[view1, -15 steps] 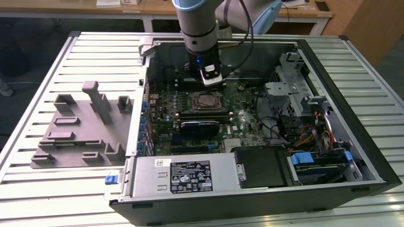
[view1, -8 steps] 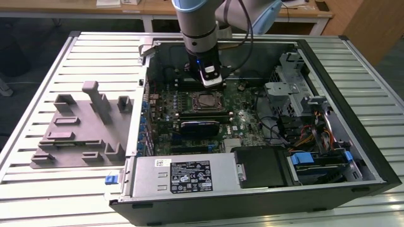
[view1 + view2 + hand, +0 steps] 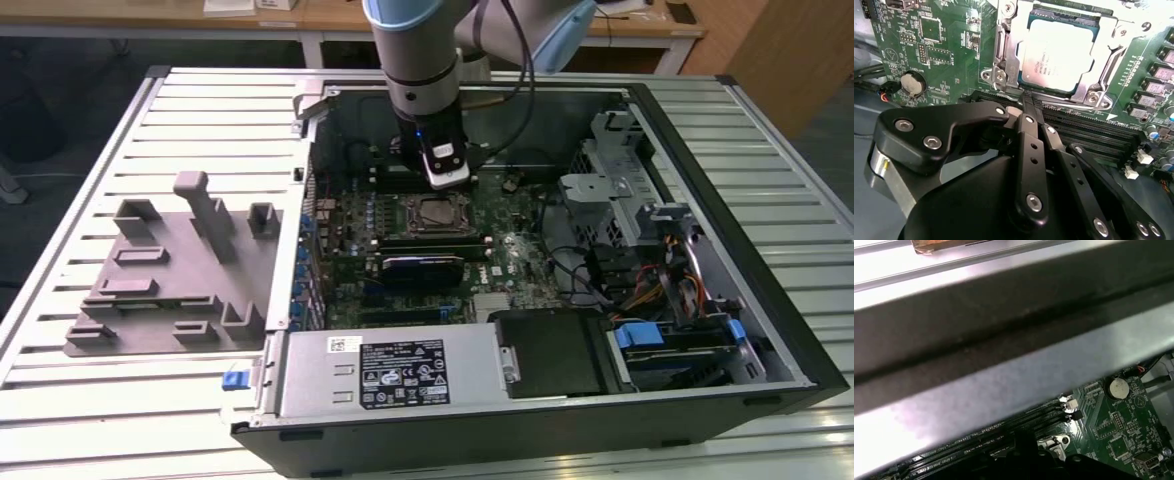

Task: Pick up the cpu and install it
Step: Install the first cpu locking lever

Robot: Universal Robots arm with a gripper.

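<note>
cpu (image 3: 1061, 52) seated in socket, clenched empty end effector (image 3: 1026, 102) just beside

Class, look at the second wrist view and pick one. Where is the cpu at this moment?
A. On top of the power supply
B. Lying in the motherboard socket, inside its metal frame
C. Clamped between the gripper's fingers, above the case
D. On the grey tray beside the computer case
B: in the second wrist view the cpu lies flat in the socket's metal frame, and the gripper holds nothing, its fingers shut.
</note>
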